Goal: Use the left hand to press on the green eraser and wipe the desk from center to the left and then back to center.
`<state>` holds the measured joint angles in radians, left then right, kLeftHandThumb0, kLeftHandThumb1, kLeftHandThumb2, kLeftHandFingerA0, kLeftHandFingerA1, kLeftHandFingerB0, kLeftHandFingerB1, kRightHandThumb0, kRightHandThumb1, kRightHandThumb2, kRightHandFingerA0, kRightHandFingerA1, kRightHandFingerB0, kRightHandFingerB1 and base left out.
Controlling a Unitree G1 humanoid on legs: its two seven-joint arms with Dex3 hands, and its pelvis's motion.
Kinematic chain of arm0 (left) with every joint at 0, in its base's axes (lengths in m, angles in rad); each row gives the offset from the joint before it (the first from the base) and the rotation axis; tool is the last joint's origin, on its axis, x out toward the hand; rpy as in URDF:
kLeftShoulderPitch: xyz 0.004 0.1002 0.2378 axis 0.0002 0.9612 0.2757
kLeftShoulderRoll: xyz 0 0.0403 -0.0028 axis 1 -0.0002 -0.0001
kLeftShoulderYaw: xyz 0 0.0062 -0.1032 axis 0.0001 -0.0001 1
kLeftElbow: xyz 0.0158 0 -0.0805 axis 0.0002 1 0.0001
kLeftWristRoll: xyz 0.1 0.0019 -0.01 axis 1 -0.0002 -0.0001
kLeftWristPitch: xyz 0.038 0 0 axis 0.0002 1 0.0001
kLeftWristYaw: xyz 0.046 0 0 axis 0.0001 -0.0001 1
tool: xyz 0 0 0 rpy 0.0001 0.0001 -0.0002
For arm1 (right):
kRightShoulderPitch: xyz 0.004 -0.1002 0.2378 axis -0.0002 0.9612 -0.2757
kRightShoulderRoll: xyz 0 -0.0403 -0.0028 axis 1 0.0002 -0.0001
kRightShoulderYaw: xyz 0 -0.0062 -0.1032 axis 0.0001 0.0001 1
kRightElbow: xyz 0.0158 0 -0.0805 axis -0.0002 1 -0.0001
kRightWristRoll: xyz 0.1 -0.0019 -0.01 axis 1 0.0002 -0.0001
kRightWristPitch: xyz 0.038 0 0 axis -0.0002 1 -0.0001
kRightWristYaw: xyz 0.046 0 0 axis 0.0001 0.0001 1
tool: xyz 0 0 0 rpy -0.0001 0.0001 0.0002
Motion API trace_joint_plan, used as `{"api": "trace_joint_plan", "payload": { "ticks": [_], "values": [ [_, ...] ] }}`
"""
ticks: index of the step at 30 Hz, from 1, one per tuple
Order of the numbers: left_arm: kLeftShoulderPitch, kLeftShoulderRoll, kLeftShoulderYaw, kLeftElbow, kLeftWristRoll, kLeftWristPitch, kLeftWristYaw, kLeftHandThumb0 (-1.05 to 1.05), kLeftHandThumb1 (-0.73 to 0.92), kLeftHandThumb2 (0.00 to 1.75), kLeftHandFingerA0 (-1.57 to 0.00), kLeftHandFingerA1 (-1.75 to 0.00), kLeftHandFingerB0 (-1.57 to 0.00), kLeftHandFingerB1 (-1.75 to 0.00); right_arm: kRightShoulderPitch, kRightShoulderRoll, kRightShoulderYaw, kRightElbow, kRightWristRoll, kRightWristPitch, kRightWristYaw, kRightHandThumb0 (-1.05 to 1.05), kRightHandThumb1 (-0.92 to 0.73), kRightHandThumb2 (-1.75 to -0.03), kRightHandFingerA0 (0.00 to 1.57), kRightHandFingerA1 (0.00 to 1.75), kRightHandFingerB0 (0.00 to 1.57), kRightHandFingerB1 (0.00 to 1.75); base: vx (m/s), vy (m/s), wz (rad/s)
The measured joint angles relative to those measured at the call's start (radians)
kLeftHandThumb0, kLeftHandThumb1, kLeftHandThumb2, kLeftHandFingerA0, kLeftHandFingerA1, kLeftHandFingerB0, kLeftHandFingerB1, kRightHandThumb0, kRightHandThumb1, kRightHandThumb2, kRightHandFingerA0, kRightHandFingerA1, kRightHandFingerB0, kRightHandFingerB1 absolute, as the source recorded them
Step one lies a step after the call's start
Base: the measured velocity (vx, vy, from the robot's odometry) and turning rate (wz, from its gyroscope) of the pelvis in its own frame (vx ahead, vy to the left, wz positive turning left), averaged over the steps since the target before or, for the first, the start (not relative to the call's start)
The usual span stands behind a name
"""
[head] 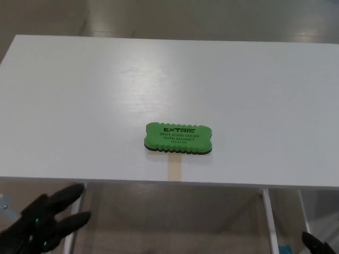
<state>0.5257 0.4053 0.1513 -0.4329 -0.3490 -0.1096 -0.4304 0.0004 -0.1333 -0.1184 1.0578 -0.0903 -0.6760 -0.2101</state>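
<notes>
The fingers [71, 194] of the left hand [45, 222] are seen spread and empty, below the desk [79, 106] edge at lower left. The green eraser [178, 138] lies flat near the front centre, well apart. An off-centre press could tip or skid it (it sits close to the edge). Of the right hand [317, 244] only a tip shows; its state cannot be told.

It looks like a plain test room or lab, not a home. A bare white desk [79, 106] stands on thin metal legs [72, 222] over a smooth, shiny grey-brown floor [175, 16] that reflects the light. The only object on the desk is a green whiteboard eraser [178, 138] with printed text, and a short beige tape strip [174, 169] marks the desk's near edge
</notes>
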Motion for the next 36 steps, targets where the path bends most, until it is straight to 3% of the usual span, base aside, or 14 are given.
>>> {"api": "trace_joint_plan", "payload": {
  "ticks": [1, 12, 17, 19, 24, 25, 28, 31, 36],
  "values": [
    [-0.004, 0.004, 0.001, -0.018, -0.007, 0.008, -0.001, -0.44, 0.54, 0.56, -0.33, -0.42, -0.30, -0.32, -0.001, -0.001, 0.000, 0.003, -0.001, -0.003, -0.001, -0.41, -0.77, -0.65, 0.41, 0.36, 0.28, 0.32, 0.00, 0.000, 0.00],
    [-0.243, 0.027, -0.009, -0.128, -0.031, 0.123, 0.004, -0.45, 0.55, 0.57, -0.37, -0.39, -0.35, -0.32, -0.012, -0.010, 0.000, 0.052, -0.012, -0.027, -0.026, -0.40, -0.76, -0.64, 0.42, 0.37, 0.29, 0.32, 0.00, 0.000, 0.00],
    [-0.384, 0.029, -0.064, -0.123, -0.012, 0.172, 0.016, -0.40, 0.66, 0.59, -0.44, -0.39, -0.34, -0.32, -0.021, -0.010, -0.001, 0.058, -0.012, -0.032, -0.029, -0.38, -0.76, -0.64, 0.43, 0.38, 0.28, 0.32, 0.00, 0.000, 0.00],
    [-0.450, 0.028, -0.090, -0.100, -0.006, 0.193, 0.018, -0.34, 0.74, 0.62, -0.49, -0.40, -0.34, -0.32, -0.024, -0.010, -0.003, 0.058, -0.011, -0.033, -0.028, -0.39, -0.76, -0.64, 0.43, 0.38, 0.29, 0.32, 0.00, 0.000, 0.00],
    [-0.637, 0.010, -0.152, 0.019, 0.014, 0.255, 0.024, -0.32, 0.79, 0.64, -0.62, -0.43, -0.35, -0.32, -0.025, -0.007, -0.014, 0.061, -0.001, -0.034, -0.011, -0.39, -0.76, -0.64, 0.42, 0.39, 0.29, 0.32, 0.00, 0.000, 0.00],
    [-0.667, 0.004, -0.163, 0.047, 0.019, 0.264, 0.026, -0.31, 0.80, 0.64, -0.69, -0.45, -0.39, -0.33, -0.024, -0.007, -0.017, 0.061, 0.003, -0.034, -0.007, -0.40, -0.76, -0.63, 0.42, 0.39, 0.29, 0.32, 0.00, 0.000, 0.00],
    [-0.778, -0.036, -0.210, 0.175, 0.055, 0.278, 0.043, -0.29, 0.81, 0.65, -0.71, -0.46, -0.42, -0.34, -0.025, -0.003, -0.023, 0.065, 0.010, -0.034, 0.002, -0.40, -0.76, -0.63, 0.42, 0.39, 0.29, 0.32, 0.00, 0.000, 0.00],
    [-0.837, -0.060, -0.237, 0.246, 0.082, 0.281, 0.057, -0.27, 0.83, 0.65, -0.76, -0.46, -0.57, -0.37, -0.027, 0.001, -0.024, 0.066, 0.014, -0.035, 0.006, -0.41, -0.76, -0.63, 0.43, 0.39, 0.31, 0.32, 0.00, 0.000, 0.00],
    [-0.984, -0.124, -0.298, 0.426, 0.151, 0.278, 0.083, -0.26, 0.83, 0.66, -0.82, -0.47, -0.68, -0.40, -0.031, 0.008, -0.025, 0.069, 0.022, -0.037, 0.011, -0.42, -0.75, -0.62, 0.45, 0.39, 0.30, 0.31, 0.00, 0.000, 0.00]
  ]
}}
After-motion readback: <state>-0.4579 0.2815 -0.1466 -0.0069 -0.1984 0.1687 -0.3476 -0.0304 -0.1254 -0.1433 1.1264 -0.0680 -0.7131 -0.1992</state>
